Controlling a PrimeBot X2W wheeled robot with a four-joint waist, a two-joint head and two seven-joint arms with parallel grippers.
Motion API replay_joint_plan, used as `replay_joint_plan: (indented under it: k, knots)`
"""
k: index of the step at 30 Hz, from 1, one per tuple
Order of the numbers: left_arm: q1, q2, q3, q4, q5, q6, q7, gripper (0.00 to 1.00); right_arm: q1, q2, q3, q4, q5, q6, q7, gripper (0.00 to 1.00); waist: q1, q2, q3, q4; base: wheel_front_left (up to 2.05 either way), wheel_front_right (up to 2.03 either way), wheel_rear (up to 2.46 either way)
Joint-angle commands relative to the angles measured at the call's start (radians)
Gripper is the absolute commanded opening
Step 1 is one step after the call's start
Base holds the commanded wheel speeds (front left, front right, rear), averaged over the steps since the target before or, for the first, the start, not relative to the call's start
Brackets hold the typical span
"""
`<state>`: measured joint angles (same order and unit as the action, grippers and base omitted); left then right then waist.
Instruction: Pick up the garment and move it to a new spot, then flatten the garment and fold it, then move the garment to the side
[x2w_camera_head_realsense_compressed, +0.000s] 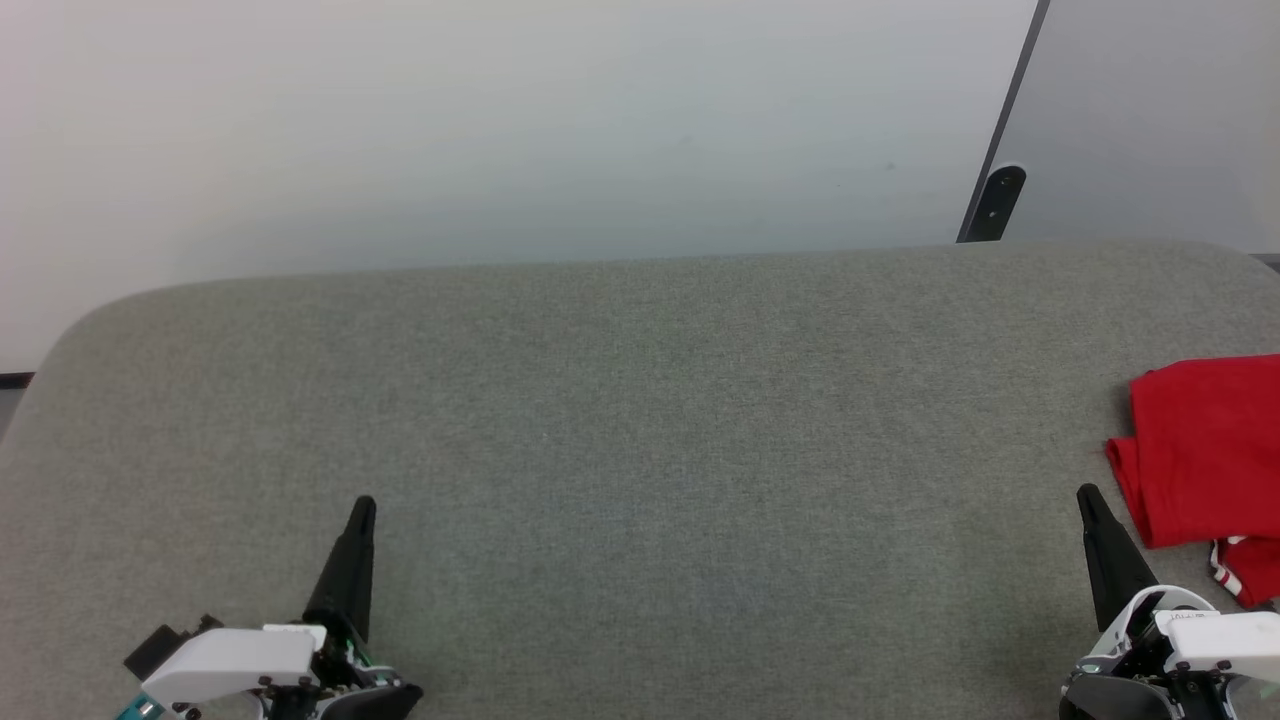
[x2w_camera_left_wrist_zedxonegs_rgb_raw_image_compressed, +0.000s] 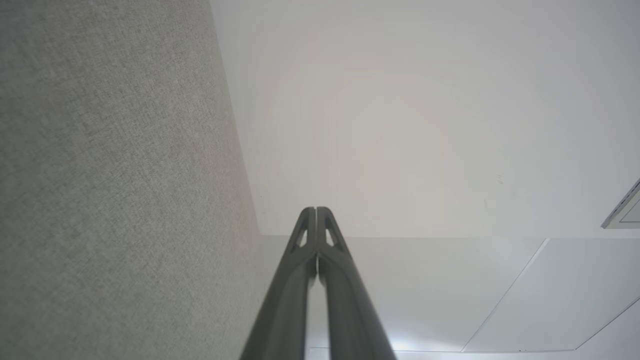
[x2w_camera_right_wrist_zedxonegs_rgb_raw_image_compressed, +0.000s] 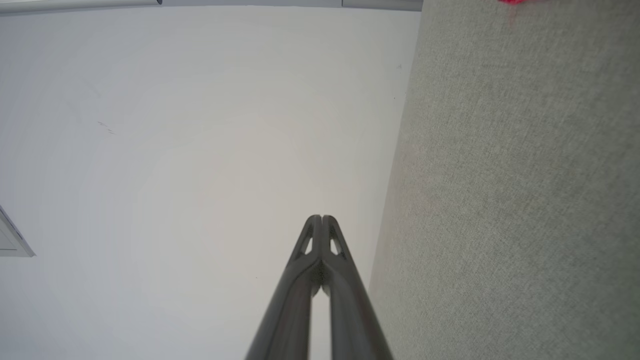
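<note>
Evidently shirt (x2w_camera_head_realsense_compressed: 1205, 450) lies folded at right edge of counter (x2w_camera_head_realsense_compressed: 640, 400), set aside as task wants. L tool (x2w_camera_head_realsense_compressed: 362, 505) & R tool (x2w_camera_head_realsense_compressed: 1087, 494) both closed, empty, resting clear; prob. finished.

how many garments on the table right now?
1. The garment lies at the right edge of the table, beside the right claw, cut off by the frame; more could lie out of view.

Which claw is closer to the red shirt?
Right. The right gripper is just beside the shirt, not touching; the left gripper is far off to its left.
</note>
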<state>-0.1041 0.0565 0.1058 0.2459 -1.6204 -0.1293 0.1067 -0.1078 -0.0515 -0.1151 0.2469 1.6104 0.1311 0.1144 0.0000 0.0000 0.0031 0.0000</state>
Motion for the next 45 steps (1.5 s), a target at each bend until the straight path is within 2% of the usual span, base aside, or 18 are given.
replay_joint_plan:
  k: [1,45]
  knots:
    - [-0.011,-0.001,0.003,0.001,0.002,-0.005,0.005,0.00,-0.005,0.004,0.001,0.000,0.004,-0.001,-0.002,0.00,0.0000,0.0000,0.000,0.000,0.00,0.00,0.00]
    - [-0.011,-0.004,0.007,0.001,0.006,-0.005,0.007,0.00,-0.005,0.004,0.001,0.000,0.005,-0.001,-0.002,0.00,0.0000,0.0000,0.000,0.000,0.00,0.00,0.00]
